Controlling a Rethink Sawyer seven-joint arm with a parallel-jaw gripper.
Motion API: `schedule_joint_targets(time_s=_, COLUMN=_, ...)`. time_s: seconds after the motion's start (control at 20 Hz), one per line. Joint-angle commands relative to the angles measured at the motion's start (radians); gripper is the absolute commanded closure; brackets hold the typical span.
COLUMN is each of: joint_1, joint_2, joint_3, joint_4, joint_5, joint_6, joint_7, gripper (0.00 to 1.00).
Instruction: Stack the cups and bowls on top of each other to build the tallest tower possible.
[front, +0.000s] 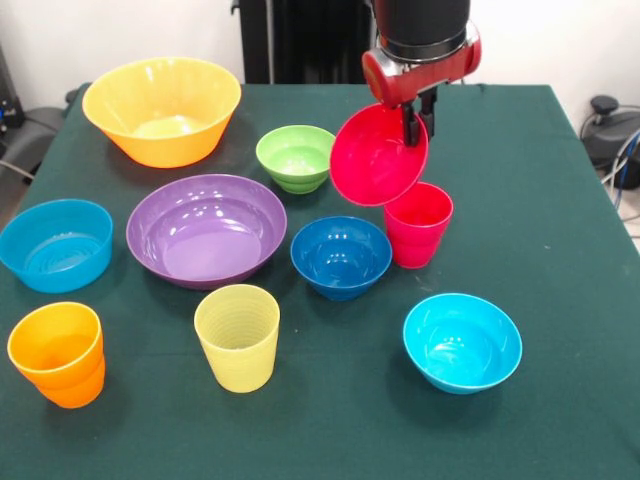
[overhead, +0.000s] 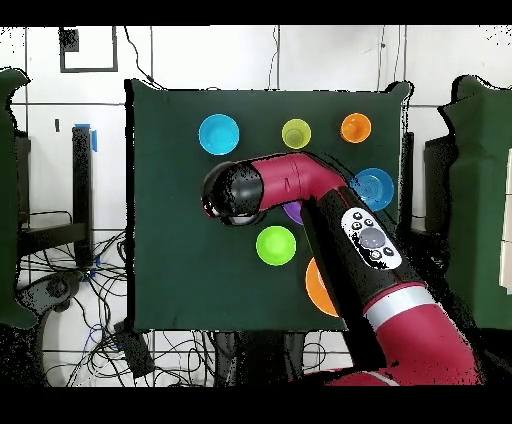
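While the gripper (front: 412, 127) pinches the rim of the red bowl (front: 378, 156), that bowl hangs tilted on edge, its hollow facing the camera, just above the red cup (front: 418, 223) standing upright on the worktop (front: 560, 200); the dark blue bowl (front: 341, 256) sits just beside the cup, the lime green bowl (front: 296, 157) and purple bowl (front: 206, 229) further out; no tower stands yet; the step in hand looks like carrying the red bowl to a stacking spot; next it must be levelled and lowered squarely before release.
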Motion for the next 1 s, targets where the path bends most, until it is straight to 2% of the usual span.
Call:
schedule_joint_targets(time_s=0.05, joint_1=-0.014, joint_2=0.055, joint_3=0.020, joint_4=-0.046, joint_5=-0.053, joint_6=0.061, joint_7=-0.171, gripper=1.00)
schedule_joint_targets(time_s=0.4, joint_1=-0.019, joint_2=0.072, joint_3=0.018, joint_4=-0.073, joint_5=-0.061, joint_6=0.077, joint_7=-0.188, gripper=1.00)
schedule_joint_targets(time_s=0.65, joint_1=-0.016, joint_2=0.123, joint_3=0.007, joint_4=-0.100, joint_5=-0.086, joint_6=0.049, joint_7=-0.190, gripper=1.00)
schedule_joint_targets(time_s=1.0, joint_1=-0.012, joint_2=0.124, joint_3=0.006, joint_4=-0.096, joint_5=-0.094, joint_6=0.039, joint_7=-0.182, gripper=1.00)
